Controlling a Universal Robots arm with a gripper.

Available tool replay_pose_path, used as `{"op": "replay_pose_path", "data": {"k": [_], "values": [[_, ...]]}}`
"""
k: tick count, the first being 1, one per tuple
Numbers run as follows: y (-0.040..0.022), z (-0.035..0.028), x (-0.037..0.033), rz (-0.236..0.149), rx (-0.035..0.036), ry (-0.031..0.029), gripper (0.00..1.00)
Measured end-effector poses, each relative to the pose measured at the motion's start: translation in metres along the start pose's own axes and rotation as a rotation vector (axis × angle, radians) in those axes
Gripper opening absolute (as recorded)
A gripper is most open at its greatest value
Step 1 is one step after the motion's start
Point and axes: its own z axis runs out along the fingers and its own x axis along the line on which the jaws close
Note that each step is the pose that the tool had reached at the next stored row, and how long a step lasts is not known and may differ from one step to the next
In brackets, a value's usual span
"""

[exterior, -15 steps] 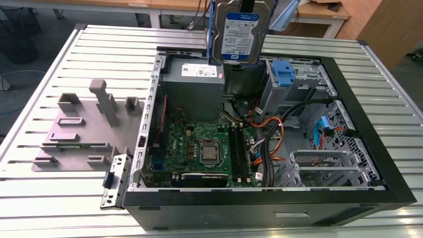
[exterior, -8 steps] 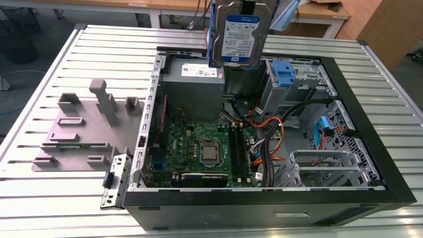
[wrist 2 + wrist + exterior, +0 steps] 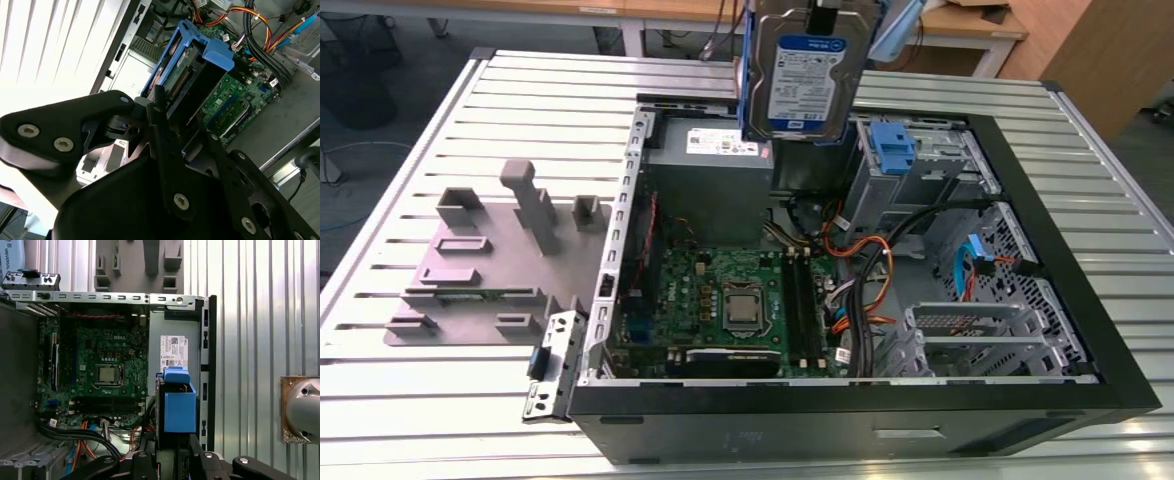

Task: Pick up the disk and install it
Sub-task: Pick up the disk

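In the exterior view, the disk (image 3: 798,80), a flat rectangular silver-metal drive with a white-and-blue label and blue plastic side rails, hangs upright in the air, gripped at its upper end by the black pincer (image 3: 823,16). It is clear of everything below and sits above the far end of the open black computer case (image 3: 854,425), which lies on its side on the ribbed metal desk (image 3: 454,130). Beneath the disk are the grey power-supply box (image 3: 714,155) with its white sticker and, towards the exterior view's right, the upright blue plastic latch (image 3: 890,148) against the bare metal drive cage (image 3: 954,160). The green motherboard (image 3: 720,290) fills the case floor, and a grey fixture plate (image 3: 480,265) with posts lies on the desk at the exterior view's left. In the second wrist view, the pincer's black linkages converge on the disk (image 3: 187,75), with its fingers (image 3: 159,102) clamped onto the near end and the blue handle (image 3: 218,52) pointing away towards the case. In the first wrist view, the blue handle and rail of the disk (image 3: 179,407) project from the pincer (image 3: 175,457) over the edge of the power-supply box (image 3: 174,352). The pick-up looks done and the carrying step is in hand, with nothing yet seated. Installing it would seem to call for lining the rails up squarely with the cage opening and keeping clear of the loose orange and black cables.
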Motion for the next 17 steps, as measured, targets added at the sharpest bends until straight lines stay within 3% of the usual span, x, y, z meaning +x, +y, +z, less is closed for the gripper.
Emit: {"op": "replay_pose_path", "data": {"k": [17], "values": [[-0.0002,-0.0005,0.0181,0.0,0.0001,-0.0001,0.35]]}}
